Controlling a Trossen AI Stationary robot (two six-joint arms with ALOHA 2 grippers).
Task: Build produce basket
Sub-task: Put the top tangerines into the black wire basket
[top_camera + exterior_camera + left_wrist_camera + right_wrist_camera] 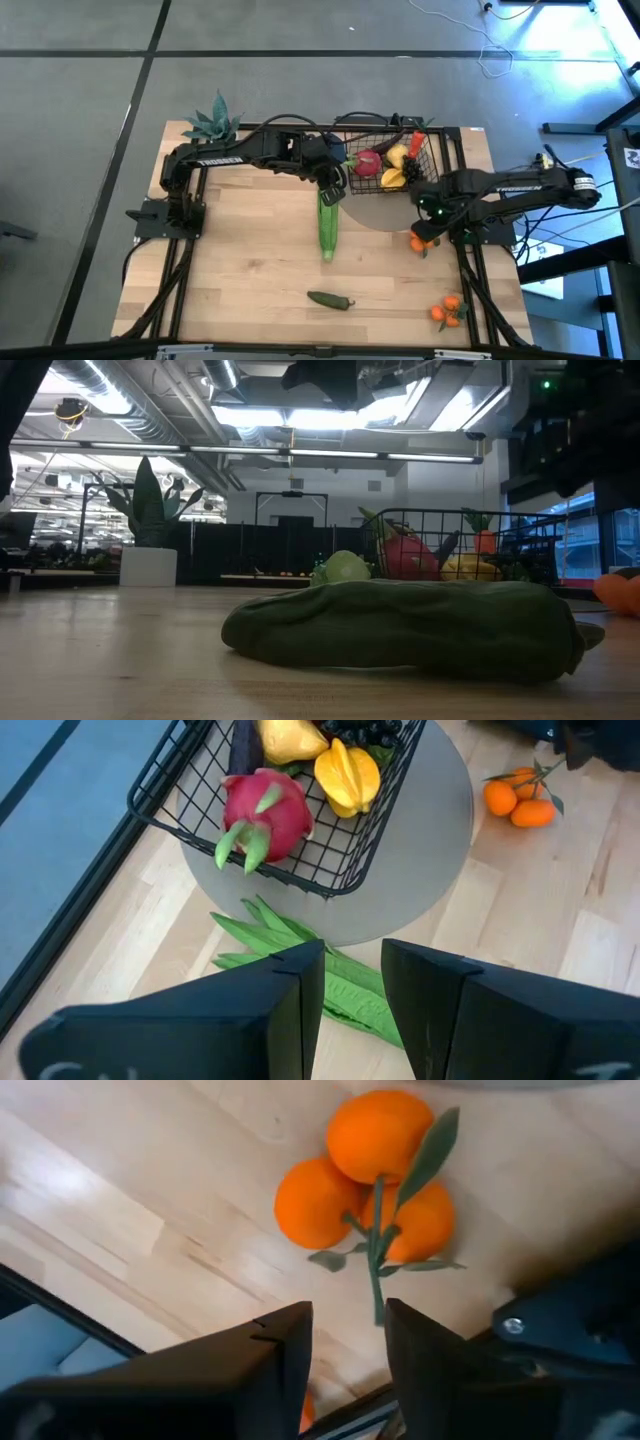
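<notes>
The black wire basket (pixel 385 150) stands on a round grey mat (pixel 375 212) at the table's far side. It holds a red dragon fruit (pixel 262 815), yellow fruits (pixel 347 778), dark grapes (pixel 365 730) and a carrot (pixel 417 140). The long green corn (pixel 328 228) lies flat on the wood beside the mat. My left gripper (pixel 333 190) hovers open over the corn's leafy far end (pixel 285 938). My right gripper (pixel 430 222) is open just above a cluster of oranges (pixel 375 1185) lying by the mat's right edge; their stem (pixel 377 1285) points toward the gap between the fingers.
A green pepper (pixel 330 299) lies near the table's near edge and fills the low view (pixel 400 625). A second orange cluster (pixel 450 312) sits at the near right corner. A spiky potted plant (pixel 213 125) stands at the far left corner. Bare wood lies on the left half.
</notes>
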